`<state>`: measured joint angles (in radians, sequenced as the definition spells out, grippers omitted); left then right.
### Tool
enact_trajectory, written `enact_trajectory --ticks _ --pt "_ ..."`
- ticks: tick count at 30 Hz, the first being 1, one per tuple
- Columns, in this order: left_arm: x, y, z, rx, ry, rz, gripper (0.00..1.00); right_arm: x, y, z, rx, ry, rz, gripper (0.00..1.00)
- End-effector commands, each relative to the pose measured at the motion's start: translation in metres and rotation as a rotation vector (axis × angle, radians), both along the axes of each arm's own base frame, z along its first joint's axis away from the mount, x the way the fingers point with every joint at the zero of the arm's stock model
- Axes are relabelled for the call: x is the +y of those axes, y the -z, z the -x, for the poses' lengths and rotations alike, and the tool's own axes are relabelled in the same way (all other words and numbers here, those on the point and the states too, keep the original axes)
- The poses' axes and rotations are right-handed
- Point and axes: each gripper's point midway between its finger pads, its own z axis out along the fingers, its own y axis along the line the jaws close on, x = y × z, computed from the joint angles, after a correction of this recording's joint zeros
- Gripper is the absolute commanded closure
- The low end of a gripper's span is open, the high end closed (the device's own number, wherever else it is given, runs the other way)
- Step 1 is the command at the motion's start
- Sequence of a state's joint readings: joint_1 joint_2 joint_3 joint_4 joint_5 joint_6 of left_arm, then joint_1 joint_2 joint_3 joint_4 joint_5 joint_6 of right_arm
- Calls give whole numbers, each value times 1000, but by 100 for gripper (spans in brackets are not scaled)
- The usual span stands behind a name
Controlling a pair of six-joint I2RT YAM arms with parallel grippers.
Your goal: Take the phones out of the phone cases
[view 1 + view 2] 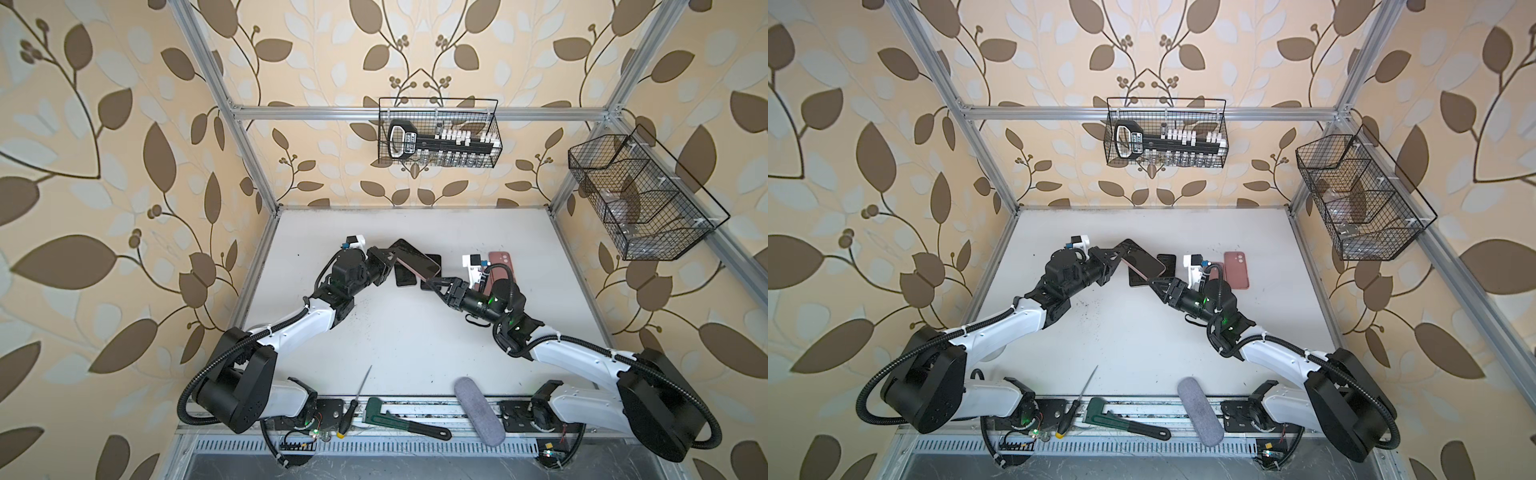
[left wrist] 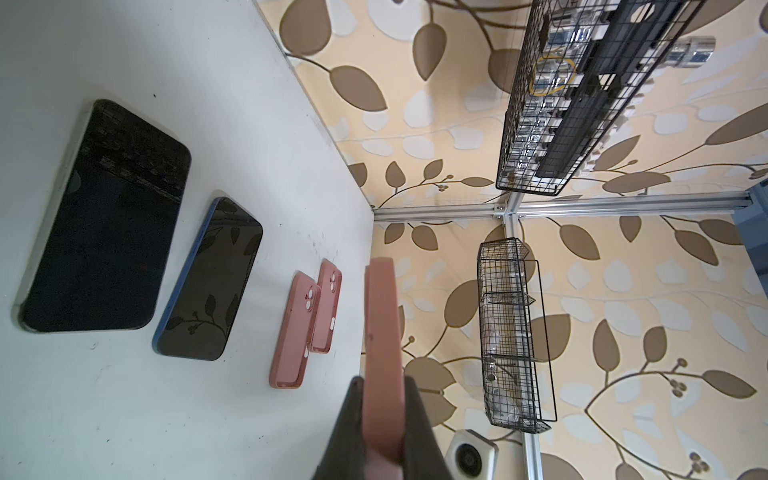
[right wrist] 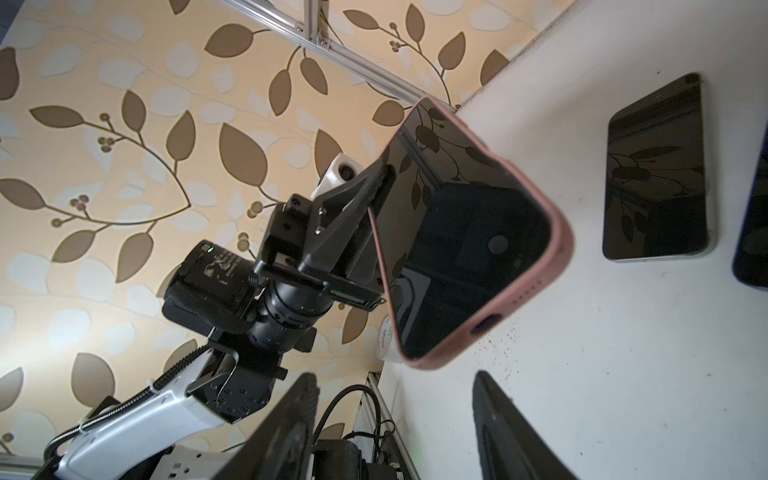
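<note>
A phone (image 3: 457, 232) with a dark screen sits in a pink phone case (image 3: 557, 245) and is held tilted above the white table (image 1: 415, 332). My left gripper (image 2: 382, 399) is shut on one long edge of the cased phone (image 1: 417, 262), one finger on the screen side and one on the back. The same grip shows in the right wrist view (image 3: 374, 187). My right gripper (image 3: 395, 376) is open, its fingers (image 3: 498, 415) apart and empty. It sits just short of the phone's lower end with the charging port. Both top views show it below the phone (image 1: 1144, 264).
Two bare dark phones (image 2: 104, 224) (image 2: 208, 282) and two empty pink cases (image 2: 293, 332) (image 2: 328, 307) lie on the table. Wire baskets (image 1: 440, 133) (image 1: 640, 199) hang on the walls. A screwdriver (image 1: 357, 399), a green wrench (image 1: 399, 419) and a grey pouch (image 1: 478, 411) lie at the front edge.
</note>
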<state>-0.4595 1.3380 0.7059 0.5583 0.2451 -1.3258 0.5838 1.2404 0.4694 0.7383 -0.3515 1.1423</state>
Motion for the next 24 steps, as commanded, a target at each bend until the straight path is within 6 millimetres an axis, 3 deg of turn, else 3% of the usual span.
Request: enact_trajectory --ticks 1,13,24 --pt "-1 -58 8 -157 3 99 100 5 -12 -5 3 -24 -74 45" --pt "-4 -57 10 -151 9 104 100 17 -18 -15 -4 -81 -179 62" --pt "-4 -58 9 -153 4 103 100 16 -21 -16 -9 -84 -195 76"
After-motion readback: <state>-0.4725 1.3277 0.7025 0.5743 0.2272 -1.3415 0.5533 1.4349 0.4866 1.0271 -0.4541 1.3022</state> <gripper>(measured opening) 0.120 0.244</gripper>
